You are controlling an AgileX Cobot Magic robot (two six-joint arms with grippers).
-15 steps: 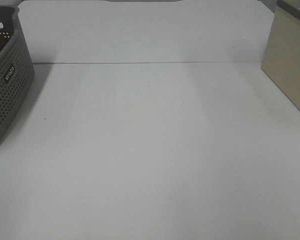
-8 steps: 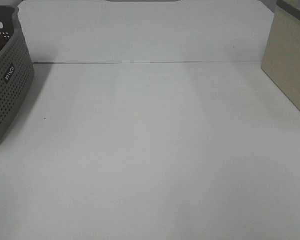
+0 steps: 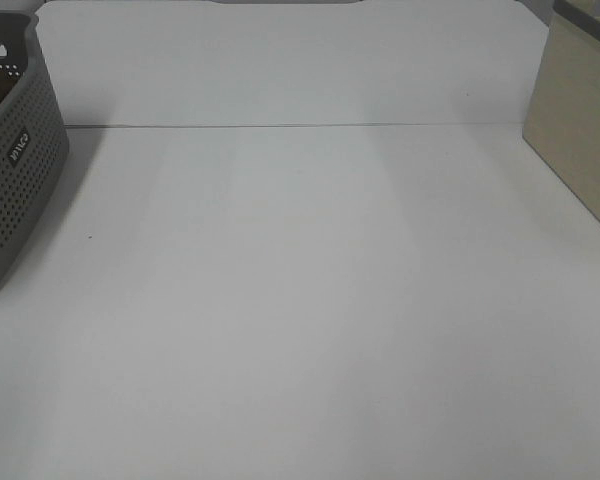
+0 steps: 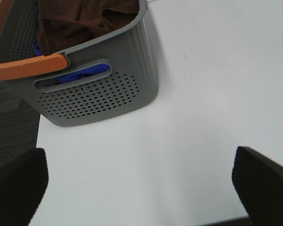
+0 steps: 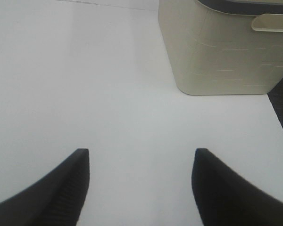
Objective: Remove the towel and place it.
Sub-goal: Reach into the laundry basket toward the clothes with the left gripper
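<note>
- The towel (image 4: 85, 19) lies crumpled inside the grey basket (image 4: 99, 89), heaped below the rim line, so it has not yet been lifted out; its dark brown folds sit on top of the other contents, which is probably why it can be taken first
- A blue item (image 4: 80, 75) shows through the handle slot in the basket wall, below the towel; what it is I cannot tell
- An orange handle (image 4: 28, 67) runs along the basket's rim beside the towel, and a grab from above would have to stay clear of it
- The left gripper (image 4: 139, 160) hangs over bare table just short of the basket, its fingers (image 4: 14, 188) spread as wide as they go and holding nothing, which suits a reach into bulky cloth
- In the high view the basket sits at the nine o'clock edge, on the left arm's side, so that arm looks the natural one for the pick
- The white table (image 3: 310, 300) is bare from the centre out to six o'clock, a likely spot to lay the towel
- A beige bin (image 3: 580, 130) stands at two o'clock, well apart from the basket
- The right gripper (image 5: 141, 155) faces that bin over the tabletop, fingers apart and empty, seemingly waiting
</note>
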